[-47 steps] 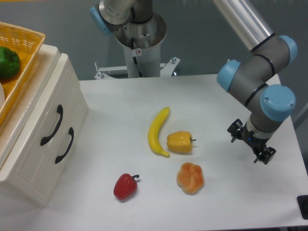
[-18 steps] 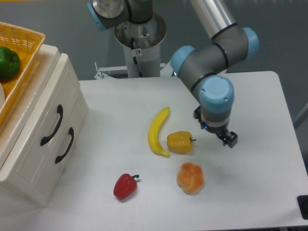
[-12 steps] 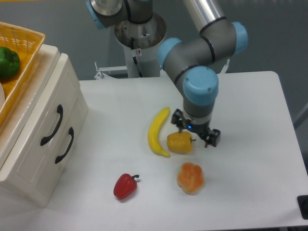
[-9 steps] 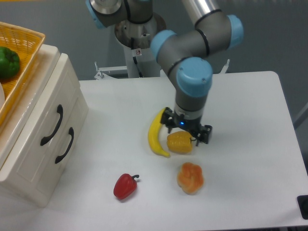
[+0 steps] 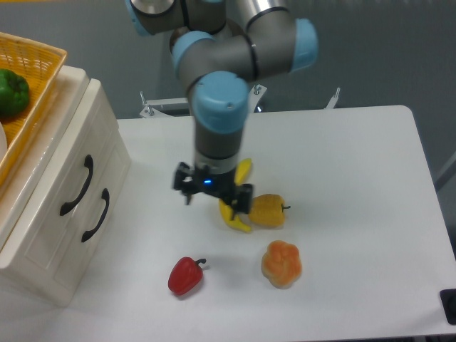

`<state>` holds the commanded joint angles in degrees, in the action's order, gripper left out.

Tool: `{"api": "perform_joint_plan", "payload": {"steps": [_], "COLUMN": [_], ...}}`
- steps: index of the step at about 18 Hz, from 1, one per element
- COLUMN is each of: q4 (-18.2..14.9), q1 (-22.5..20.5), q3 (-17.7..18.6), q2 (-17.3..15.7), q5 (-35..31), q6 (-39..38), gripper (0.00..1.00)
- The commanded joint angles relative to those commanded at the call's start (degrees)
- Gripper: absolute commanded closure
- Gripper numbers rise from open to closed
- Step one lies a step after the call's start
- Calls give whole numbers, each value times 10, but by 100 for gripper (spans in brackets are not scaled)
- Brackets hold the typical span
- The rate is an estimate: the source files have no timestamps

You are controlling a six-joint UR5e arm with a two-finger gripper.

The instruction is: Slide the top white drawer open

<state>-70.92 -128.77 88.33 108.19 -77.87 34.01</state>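
Banana partly hidden behind hand; hand's finger gap unreadable. Basket, green pepper cut by left edge.

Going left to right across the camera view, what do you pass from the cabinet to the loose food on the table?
green pepper in the basket → top white drawer → lower drawer → red pepper → gripper → yellow pepper → orange pastry. The banana is left out because the arm covers part of it.

We see a white table bearing a cream cabinet at nine o'clock, with banana, yellow pepper, red pepper and orange pastry centrally.
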Motion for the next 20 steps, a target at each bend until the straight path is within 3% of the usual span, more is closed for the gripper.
{"api": "perform_joint_plan", "payload": {"steps": [7, 20], "q4": [-24, -25], "q1": [13, 41], "q3": [-3, -7], "q2": [3, -2], "q5": [58, 110], "q6": [-46, -103], "gripper": [0, 0]}}
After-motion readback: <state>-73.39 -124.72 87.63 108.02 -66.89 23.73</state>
